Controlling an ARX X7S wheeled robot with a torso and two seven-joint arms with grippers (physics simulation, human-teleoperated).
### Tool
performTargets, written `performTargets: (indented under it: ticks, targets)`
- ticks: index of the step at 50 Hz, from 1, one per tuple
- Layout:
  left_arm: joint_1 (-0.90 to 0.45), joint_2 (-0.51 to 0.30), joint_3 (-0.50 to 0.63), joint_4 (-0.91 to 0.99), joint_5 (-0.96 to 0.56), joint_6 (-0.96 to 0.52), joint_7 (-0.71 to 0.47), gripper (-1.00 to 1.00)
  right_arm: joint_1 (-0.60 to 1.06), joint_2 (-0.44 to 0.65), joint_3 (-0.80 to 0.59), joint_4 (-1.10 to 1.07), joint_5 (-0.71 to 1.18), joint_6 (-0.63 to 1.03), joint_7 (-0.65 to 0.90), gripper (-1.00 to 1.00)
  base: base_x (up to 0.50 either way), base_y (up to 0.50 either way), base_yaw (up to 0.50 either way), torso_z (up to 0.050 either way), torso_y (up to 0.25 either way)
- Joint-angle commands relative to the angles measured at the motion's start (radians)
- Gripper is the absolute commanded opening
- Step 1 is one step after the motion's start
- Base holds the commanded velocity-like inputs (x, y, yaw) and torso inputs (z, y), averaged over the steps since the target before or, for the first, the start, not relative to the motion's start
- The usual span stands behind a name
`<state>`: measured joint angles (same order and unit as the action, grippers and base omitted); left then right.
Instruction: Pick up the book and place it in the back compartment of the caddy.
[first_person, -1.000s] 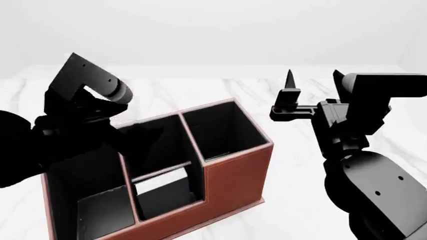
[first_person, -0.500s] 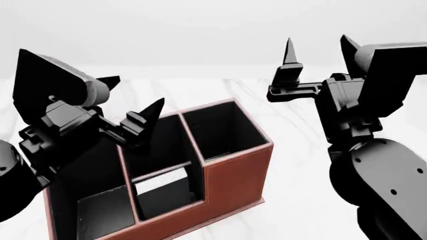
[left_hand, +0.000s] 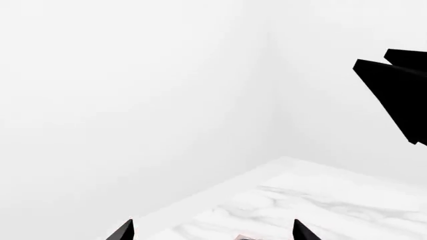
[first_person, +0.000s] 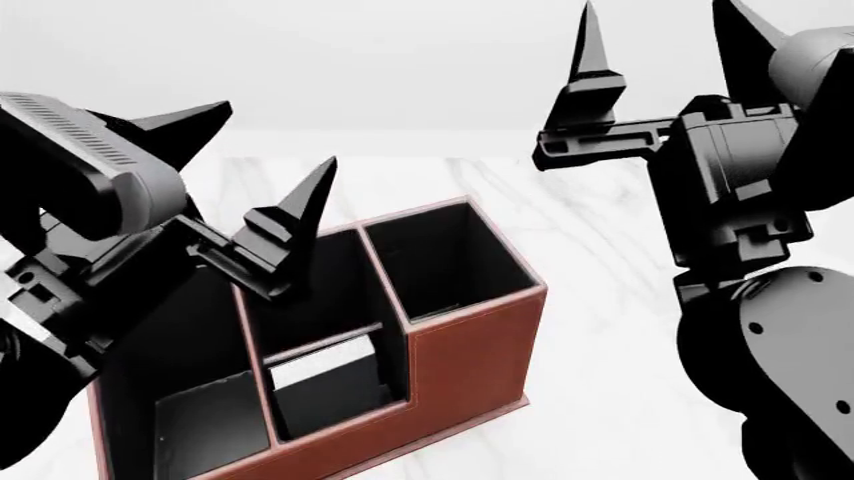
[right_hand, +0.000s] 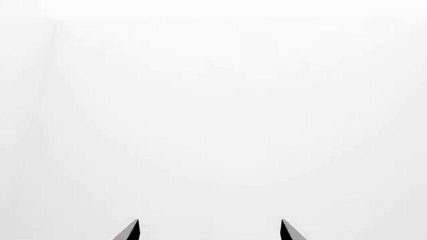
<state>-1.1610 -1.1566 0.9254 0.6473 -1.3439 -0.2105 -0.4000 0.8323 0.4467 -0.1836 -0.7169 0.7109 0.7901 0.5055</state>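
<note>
Caddy (first_person: 467, 345): nearest the camera on the white marble worktop (first_person: 601, 300), its black-lined compartments standing open.
Book (first_person: 320, 372): its white page edges show low inside the caddy's middle compartment.
Left gripper (first_person: 260, 165): above the caddy's left side, fingers (first_person: 300, 210) spread, holding nothing.
Right gripper (first_person: 661, 60): right of the caddy and well clear, raised, fingers parted and empty.
Beyond the caddy: bare worktop to the far edge.

The caddy (first_person: 454, 335), a red-brown box with a black interior split into several compartments, is sitting upright on the white marble surface. The book (first_person: 320, 372) is possibly lying in one compartment, showing white.
</note>
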Motion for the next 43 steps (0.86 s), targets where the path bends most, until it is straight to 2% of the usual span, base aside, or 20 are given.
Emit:
performTargets:
  ticks: [1, 43]
  targets:
    - [0.013, -0.006, -0.017, 0.045, 0.043, 0.045, -0.009, 1.0, 0.046, 0.002, 0.004, -0.053, 0.026, 0.027, 0.022, 1.0, 0.0, 0.0, 0.0, 0.0, 0.0]
    - [-0.001, -0.015, -0.078, 0.101, 0.114, 0.114, -0.043, 1.0, 0.09, 0.028, 0.006, -0.151, 0.062, 0.041, 0.054, 1.0, 0.0, 0.0, 0.0, 0.0, 0.0]
